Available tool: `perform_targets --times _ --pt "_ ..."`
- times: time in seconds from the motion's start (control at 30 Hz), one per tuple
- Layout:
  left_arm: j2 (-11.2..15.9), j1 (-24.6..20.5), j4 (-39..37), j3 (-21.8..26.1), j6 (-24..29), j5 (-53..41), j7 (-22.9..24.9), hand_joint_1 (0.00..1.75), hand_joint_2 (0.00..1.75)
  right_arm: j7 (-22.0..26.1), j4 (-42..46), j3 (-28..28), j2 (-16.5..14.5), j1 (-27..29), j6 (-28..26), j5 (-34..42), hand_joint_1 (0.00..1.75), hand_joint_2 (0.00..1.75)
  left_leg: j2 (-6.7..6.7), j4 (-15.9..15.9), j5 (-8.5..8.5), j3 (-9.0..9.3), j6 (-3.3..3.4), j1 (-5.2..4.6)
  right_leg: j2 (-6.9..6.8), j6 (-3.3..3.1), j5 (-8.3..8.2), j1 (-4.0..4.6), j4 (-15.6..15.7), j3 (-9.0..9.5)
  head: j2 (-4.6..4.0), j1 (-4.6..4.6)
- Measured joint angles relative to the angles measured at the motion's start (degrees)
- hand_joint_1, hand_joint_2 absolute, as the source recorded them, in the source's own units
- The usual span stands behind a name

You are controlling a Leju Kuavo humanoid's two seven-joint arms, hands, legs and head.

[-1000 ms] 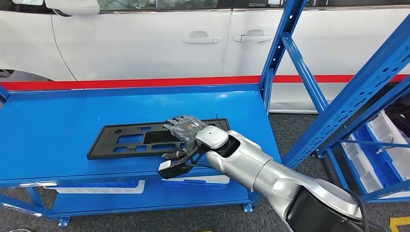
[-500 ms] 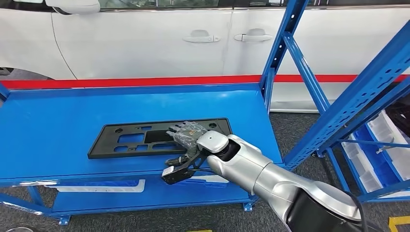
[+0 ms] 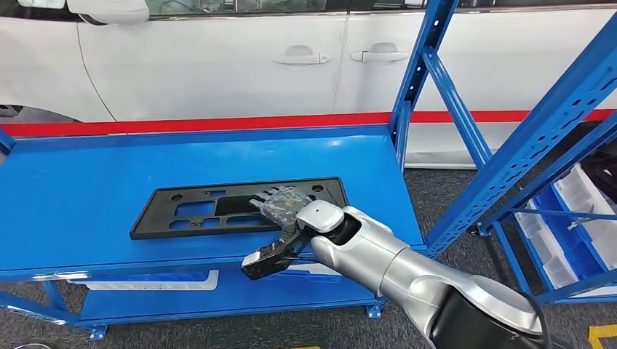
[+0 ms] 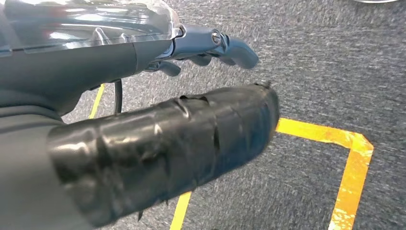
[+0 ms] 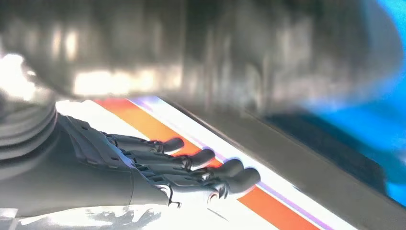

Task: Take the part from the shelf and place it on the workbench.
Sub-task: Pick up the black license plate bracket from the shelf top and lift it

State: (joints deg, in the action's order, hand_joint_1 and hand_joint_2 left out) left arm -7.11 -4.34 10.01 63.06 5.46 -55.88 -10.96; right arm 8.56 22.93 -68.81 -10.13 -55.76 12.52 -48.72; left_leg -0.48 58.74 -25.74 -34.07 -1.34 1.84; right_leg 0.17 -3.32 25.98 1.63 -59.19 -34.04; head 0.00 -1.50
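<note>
Resting flat on the blue workbench (image 3: 87, 189), the black part (image 3: 182, 211) is lying in the same place as a second ago; the right hand (image 3: 280, 203) is still sitting over its right end, fingers spread flat, not yet gripping. It looks to be getting ready to grasp the part.

Left wrist: the left hand (image 4: 158, 91) is hanging over grey floor, fingers (image 4: 230, 45) curling loosely, holding nothing.

Right wrist: blurred; fingers (image 5: 201, 165) extended.

The flat black plastic part (image 3: 236, 207) lies on the blue metal tabletop (image 3: 87, 189), the right hand (image 3: 280, 207) resting over its right end, the white car (image 3: 218, 58) behind.
</note>
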Motion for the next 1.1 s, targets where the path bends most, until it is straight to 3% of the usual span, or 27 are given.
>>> perform_targets --times 0.07,0.1,0.17,0.2,0.23,0.27,0.3,0.33,0.4,0.47,0.57,0.73,1.1 --pt "0.0 0.0 0.0 0.0 0.0 -0.1 0.0 0.0 0.0 0.0 0.0 0.0 0.0 0.0 -0.1 -0.2 0.0 1.75 0.09 -0.1 0.15 0.01 0.69 -0.01 0.01 0.48 0.64 -0.22 -0.9 -0.37 0.0 0.0" --pt "0.0 0.0 0.0 0.0 0.1 -0.1 0.0 0.0 0.0 0.0 0.0 0.0 0.1 0.0 -0.1 -0.3 0.0 1.75 0.13 -0.1 0.23 0.02 1.01 0.06 0.01 0.84 1.72 -0.41 -2.5 -1.08 0.0 0.01" --pt "0.0 0.0 0.0 0.0 0.1 -0.2 0.0 0.0 0.0 0.0 0.0 0.0 0.1 0.1 0.0 -0.4 0.0 1.75 0.2 -0.2 0.24 0.0 1.41 0.09 -0.02 1.59 5.27 -0.89 -9.1 -4.13 0.0 0.01" --pt "0.0 0.0 0.0 0.0 0.1 -0.2 0.0 0.0 0.0 0.0 0.0 -0.1 0.1 0.2 0.0 -0.5 0.31 1.75 0.22 -0.2 0.22 -0.02 1.49 0.07 -0.03 1.84 6.88 -1.15 -13.0 -6.07 0.0 -0.01" --pt "0.0 0.0 0.0 0.0 0.1 -0.2 0.0 0.0 0.0 0.0 -0.1 -0.2 0.2 0.4 0.0 -0.5 0.75 1.75 0.23 -0.2 0.2 -0.02 1.51 0.06 -0.04 1.98 7.67 -1.35 -15.9 -7.57 0.0 0.0" --pt "0.0 0.0 0.0 0.0 0.1 -0.3 0.0 0.0 0.0 0.0 -0.1 -0.2 0.2 0.5 0.0 -0.5 1.19 1.75 0.22 -0.2 0.18 0.0 1.52 0.06 -0.05 1.99 7.36 -1.5 -16.8 -8.19 0.0 0.0" --pt "0.0 0.0 0.0 0.0 0.1 -0.3 0.0 0.0 0.0 -0.1 -0.1 -0.3 0.3 0.5 -0.1 -0.5 1.62 1.75 0.22 -0.2 0.15 0.05 1.54 0.09 -0.07 2.06 5.96 -1.66 -15.3 -7.6 0.0 0.01" --pt "0.0 0.0 0.0 0.0 0.1 -0.3 0.1 0.0 0.0 -0.1 -0.1 -0.4 0.3 0.5 -0.1 -0.6 1.75 1.75 0.21 -0.2 0.12 0.13 1.57 0.15 -0.1 2.24 3.86 -1.83 -11.7 -5.92 0.0 0.01" --pt "0.1 -0.1 0.0 0.0 0.2 -0.3 0.1 0.0 0.0 -0.2 -0.1 -0.4 0.3 0.4 -0.3 -0.8 1.75 1.75 0.16 -0.2 0.02 0.28 1.53 0.14 -0.06 3.34 0.69 -2.1 -3.3 -1.83 0.0 0.01" --pt "0.2 0.0 0.0 0.0 0.2 -0.3 0.1 0.0 0.0 -0.3 -0.1 -0.5 0.3 0.4 -0.7 -1.0 1.75 1.75 0.08 -0.2 -0.09 0.32 1.32 -0.02 0.14 3.69 -0.2 -1.97 0.5 -0.02 0.0 -0.01" --pt "0.2 0.0 0.0 0.0 0.2 -0.2 0.1 0.0 0.0 -0.3 -0.1 -0.7 0.3 0.5 -1.1 -1.1 1.75 1.75 0.06 -0.3 -0.08 0.36 0.93 0.0 0.29 2.83 -0.29 -1.47 0.4 -0.07 0.0 -0.01" --pt "0.1 0.0 0.0 0.0 0.2 -0.4 0.1 0.0 0.0 -0.3 -0.1 -0.7 0.5 0.3 -1.4 -1.3 1.75 1.75 0.08 -0.8 0.1 0.68 0.45 0.13 0.38 2.63 -0.28 -1.33 0.4 -0.06 0.0 -0.02" --pt "-0.3 0.0 0.0 0.0 0.2 -0.4 0.2 0.0 0.0 -0.2 -0.1 -0.8 0.8 0.2 -2.3 -1.9 1.75 1.75 0.09 -1.1 0.24 0.95 0.14 0.17 0.5 2.33 -0.26 -1.27 0.4 0.06 0.0 -0.01"
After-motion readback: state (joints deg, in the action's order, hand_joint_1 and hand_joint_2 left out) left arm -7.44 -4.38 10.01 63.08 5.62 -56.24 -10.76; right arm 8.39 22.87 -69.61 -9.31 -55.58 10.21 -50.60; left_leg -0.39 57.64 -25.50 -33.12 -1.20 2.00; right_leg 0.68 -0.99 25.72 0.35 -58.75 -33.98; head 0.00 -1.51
